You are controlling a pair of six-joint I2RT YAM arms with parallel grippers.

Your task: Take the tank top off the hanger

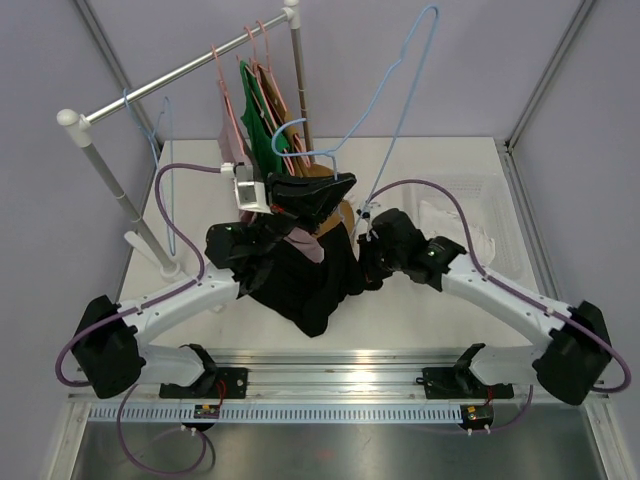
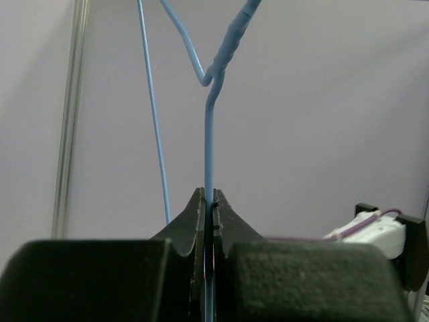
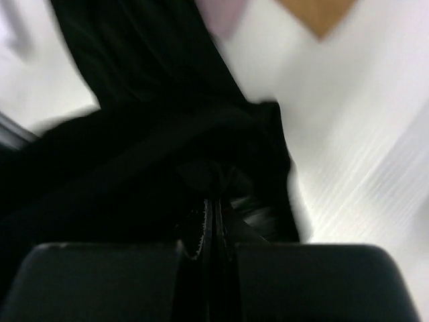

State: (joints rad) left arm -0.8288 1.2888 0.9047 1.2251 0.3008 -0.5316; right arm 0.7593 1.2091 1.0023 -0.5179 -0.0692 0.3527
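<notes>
**A:** How are the left fingers (image 2: pixel 194 225) seen?

**B:** They are shut tight on one shoulder wire of the light blue hanger (image 2: pixel 209 134). The wire is pinched between them just below its twisted part, as is shown plainly in the left wrist view.

**A:** And the right fingers (image 3: pixel 196 231)?

**B:** They are pressed together on a bunched fold of the black tank top (image 1: pixel 310 285). That view is blurred, so finer detail of the grip cannot be made out.

**A:** Where is the tank top placed?

**B:** From above it is seen as a dark heap between the two wrists, over the middle of the white bench (image 1: pixel 440 330). Its lower part rests on the bench. The hanger's wire frame is held above it and looks bare along its upper part. Whether a strap is hooked on the lower wire cannot be told.

**A:** What else is noted?

**B:** A metal rail (image 1: pixel 190 68) is seen at the back, and several garments (image 1: pixel 262 110) are hung from it on other hangers
</notes>
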